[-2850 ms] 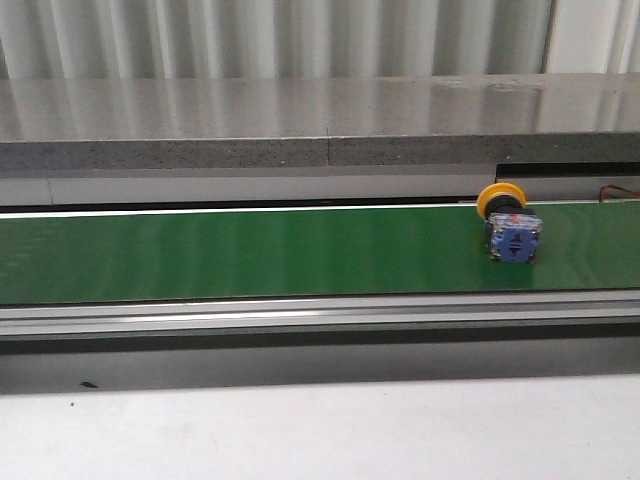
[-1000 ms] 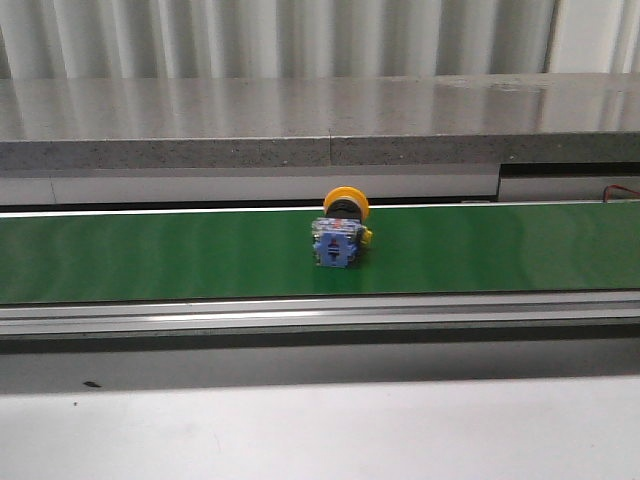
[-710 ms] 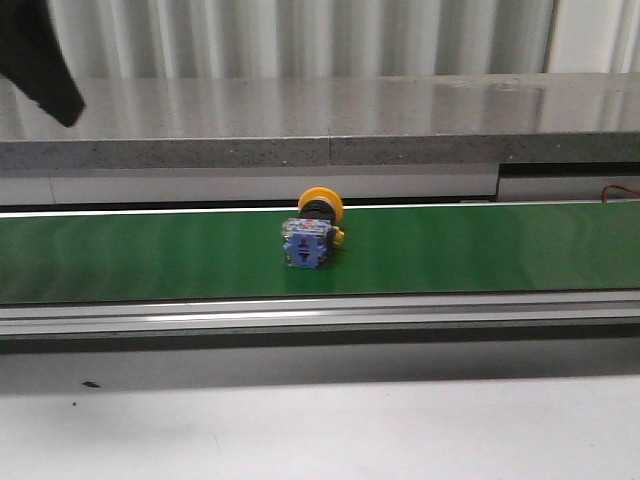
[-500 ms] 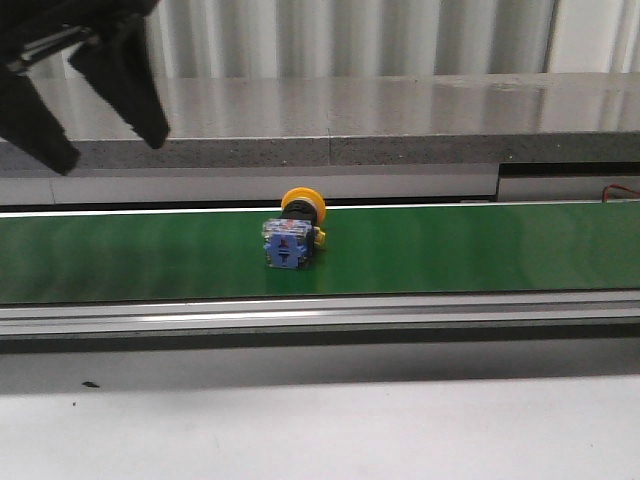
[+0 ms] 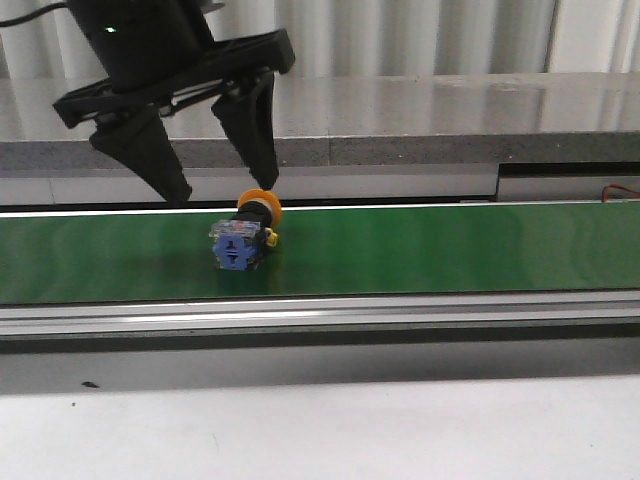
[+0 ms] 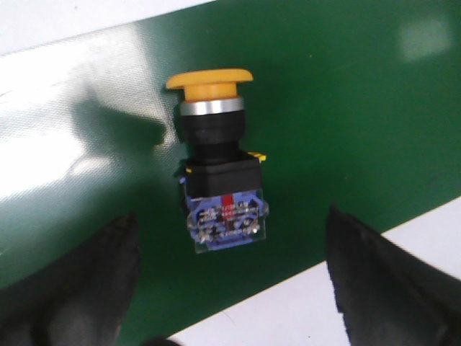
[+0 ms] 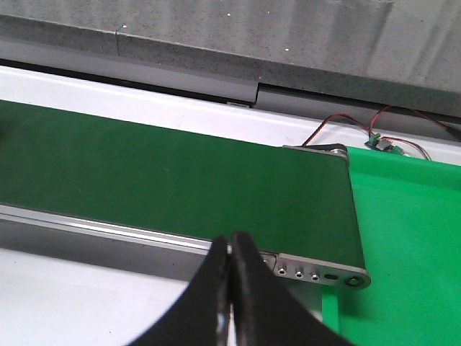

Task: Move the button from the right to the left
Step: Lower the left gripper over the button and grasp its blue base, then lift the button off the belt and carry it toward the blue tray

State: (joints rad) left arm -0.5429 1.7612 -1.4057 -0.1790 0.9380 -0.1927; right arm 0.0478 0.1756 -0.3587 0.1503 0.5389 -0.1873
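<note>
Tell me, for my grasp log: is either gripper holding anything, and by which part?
Nothing is held. The left gripper hangs open over the yellow-headed blue button; the right gripper is shut, empty.

The button point(image 5: 244, 232) lies on its side on the green belt point(image 5: 450, 250), with bare belt on both sides of it. The left gripper point(image 5: 222, 190) hangs just above it, fingers spread wide; in the left wrist view the fingers point(image 6: 68, 285) stand well apart from the button's blue body, leaving gaps on either side. Behind the belt a grey stone ledge point(image 5: 420, 125) rises close by. A metal rail point(image 5: 400, 315) runs along the belt's near edge.
</note>
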